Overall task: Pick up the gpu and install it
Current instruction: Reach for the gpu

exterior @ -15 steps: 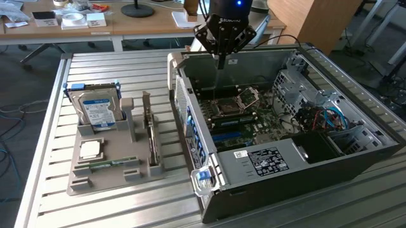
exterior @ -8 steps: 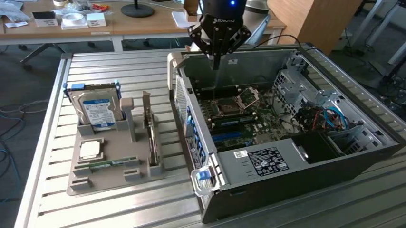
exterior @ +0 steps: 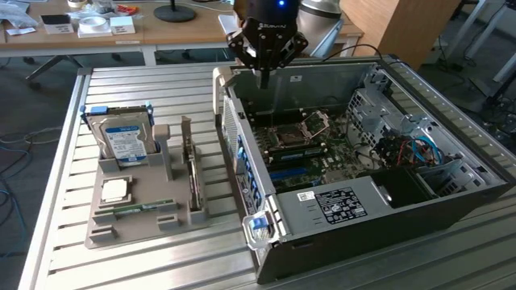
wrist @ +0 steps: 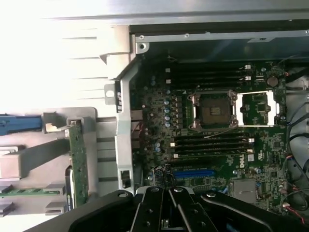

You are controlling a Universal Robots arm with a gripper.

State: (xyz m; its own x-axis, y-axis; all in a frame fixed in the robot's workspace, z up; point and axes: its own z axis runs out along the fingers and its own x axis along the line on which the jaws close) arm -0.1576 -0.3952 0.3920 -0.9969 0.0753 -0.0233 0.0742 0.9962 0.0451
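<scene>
The gpu (exterior: pixel 192 172) stands on edge in a slot of the grey parts holder (exterior: pixel 141 226), left of the computer case in the exterior view. In the wrist view the gpu (wrist: pixel 78 164) appears edge-on as a thin green board. My gripper (exterior: pixel 263 81) hangs above the far left corner of the open case (exterior: pixel 363 223), well away from the gpu. Its fingers are shut together with nothing between them, and the gripper (wrist: pixel 169 195) looks down on the motherboard (wrist: pixel 159 108) near a blue expansion slot (wrist: pixel 193 172).
The holder also carries a silver hard drive (exterior: pixel 125 142), a CPU (exterior: pixel 115 190) and a green RAM stick (exterior: pixel 133 208). Inside the case are the open CPU socket (exterior: pixel 289 136), cables (exterior: pixel 411 151) and drive cages. Wooden desks stand behind the slatted metal table (exterior: pixel 145 81).
</scene>
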